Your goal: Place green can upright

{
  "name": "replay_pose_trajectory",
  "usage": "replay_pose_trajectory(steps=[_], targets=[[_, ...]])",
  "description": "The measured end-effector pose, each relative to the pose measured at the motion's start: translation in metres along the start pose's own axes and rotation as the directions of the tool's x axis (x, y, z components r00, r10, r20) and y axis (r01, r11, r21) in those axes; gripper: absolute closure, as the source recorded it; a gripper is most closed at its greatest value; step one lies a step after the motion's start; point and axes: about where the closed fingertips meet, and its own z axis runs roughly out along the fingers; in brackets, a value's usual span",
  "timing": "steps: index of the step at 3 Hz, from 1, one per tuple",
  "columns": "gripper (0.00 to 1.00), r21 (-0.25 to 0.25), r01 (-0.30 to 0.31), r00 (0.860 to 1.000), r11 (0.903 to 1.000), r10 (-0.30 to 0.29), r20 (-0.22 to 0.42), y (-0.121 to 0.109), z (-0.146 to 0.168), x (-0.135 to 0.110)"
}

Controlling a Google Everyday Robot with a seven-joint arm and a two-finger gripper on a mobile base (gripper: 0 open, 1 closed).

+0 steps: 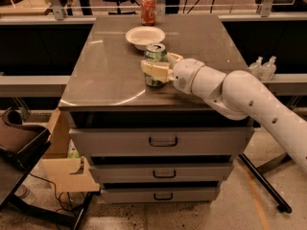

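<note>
Green can (155, 52) upright in the opening gripper (157, 63) on the cabinet top (105, 80)
The gripper's 2 cream fingers are opening around the can's sides near the top's middle, just in front of the white bowl (145, 35); the can's base seems to rest on the surface, though 1 finger hides part of it; the red soda can (148, 9) stands at the far edge; 3 drawers (163, 141) sit below.
</note>
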Motion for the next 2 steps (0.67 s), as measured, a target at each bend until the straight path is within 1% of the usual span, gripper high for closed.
replay_pose_trajectory(steps=[1,2], targets=[[0.53,-0.004,0.0,1.0,1.0,0.0,0.0,0.0018,0.0015,-0.0003],[0.28,-0.007,0.001,1.0,1.0,-0.001,0.0,0.0036,0.0031,-0.0006]])
